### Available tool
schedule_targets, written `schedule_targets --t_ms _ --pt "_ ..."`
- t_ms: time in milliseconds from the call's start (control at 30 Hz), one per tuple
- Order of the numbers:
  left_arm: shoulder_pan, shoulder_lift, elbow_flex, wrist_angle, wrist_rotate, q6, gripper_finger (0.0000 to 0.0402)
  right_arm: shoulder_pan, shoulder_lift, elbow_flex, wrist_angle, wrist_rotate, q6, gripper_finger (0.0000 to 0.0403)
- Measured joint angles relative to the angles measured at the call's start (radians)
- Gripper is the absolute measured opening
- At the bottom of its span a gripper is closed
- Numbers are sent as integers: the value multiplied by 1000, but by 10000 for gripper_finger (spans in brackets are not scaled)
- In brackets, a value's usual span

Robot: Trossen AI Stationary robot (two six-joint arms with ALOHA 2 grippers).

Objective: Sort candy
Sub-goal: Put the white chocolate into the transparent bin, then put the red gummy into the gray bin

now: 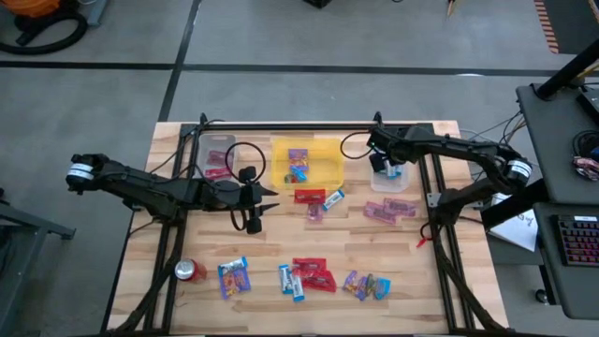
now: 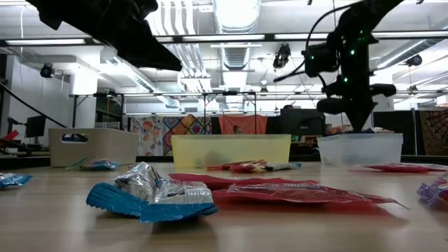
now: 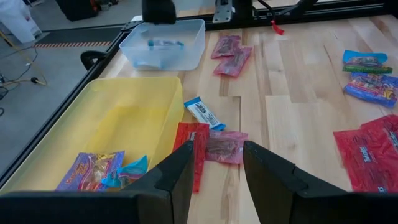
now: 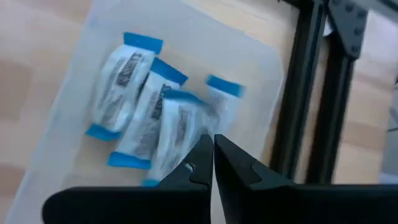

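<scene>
From above, your candy (image 1: 309, 279) lies scattered mid-frame; the left gripper (image 1: 255, 208) hangs part-open and empty left of centre. In the right wrist picture, the right gripper (image 4: 213, 163) is closed, empty, over blue-and-white bars (image 4: 146, 112). Light, crinkly, slippery wrappers: pinch mid-body.

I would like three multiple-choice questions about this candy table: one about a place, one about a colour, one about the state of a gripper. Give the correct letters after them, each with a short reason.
1. Where does the red soda can stand?
A. in the yellow bin
B. on the table's near-left corner
C. in the right clear bin

2. What colour are the ends of the bars in the right clear bin?
A. blue
B. green
C. orange

3. How is the right gripper?
A. wide open
B. shut on a red packet
C. shut, empty

Answers: 1 B, the high view shows it there. 2 A, the right wrist view shows blue ends. 3 C, its fingertips meet with nothing between.
</scene>
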Motion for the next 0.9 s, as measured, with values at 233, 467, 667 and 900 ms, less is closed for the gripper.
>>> schedule_targets --t_ms 233,467,667,900 --pt "0 0 0 -3 0 0 122 -1 21 -28 65 -1 12 9" --pt "0 0 0 -39 1 -36 122 38 -19 -15 67 -10 -31 9" --pt "-2 0 0 -98 62 -110 122 141 -75 17 72 -35 -51 9" --pt "-9 0 0 -146 116 -193 122 310 -119 48 106 -35 -51 9"
